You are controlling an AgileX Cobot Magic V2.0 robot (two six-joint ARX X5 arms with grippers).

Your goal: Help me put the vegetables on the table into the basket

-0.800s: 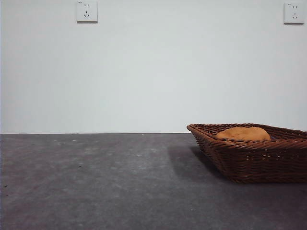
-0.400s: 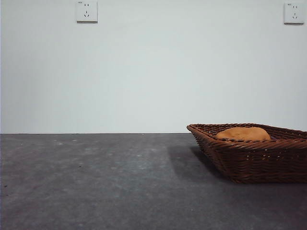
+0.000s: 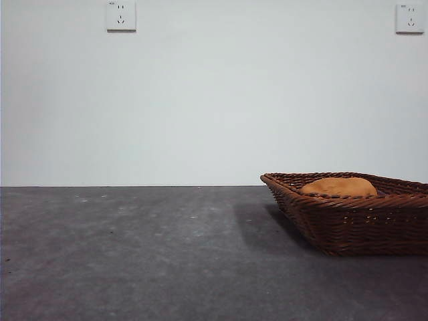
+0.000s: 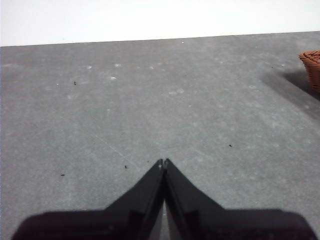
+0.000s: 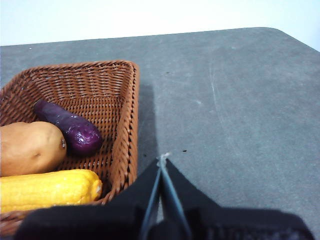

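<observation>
The brown wicker basket [image 3: 354,231] stands at the right of the dark grey table [image 3: 134,254]. The right wrist view shows the basket [image 5: 127,115] holding the yellow corn cob [image 5: 47,190], the orange-brown tuber [image 5: 27,147] and the purple eggplant [image 5: 70,127]. In the front view only the tuber [image 3: 338,187] shows above the rim. My right gripper [image 5: 162,161] is shut and empty over the table beside the basket. My left gripper [image 4: 163,162] is shut and empty over bare table; a corner of the basket [image 4: 312,67] shows at the edge of its view.
Two white wall sockets [image 3: 121,15] [image 3: 409,18] sit high on the pale wall behind the table. The table's rounded corner [image 5: 280,32] shows in the right wrist view.
</observation>
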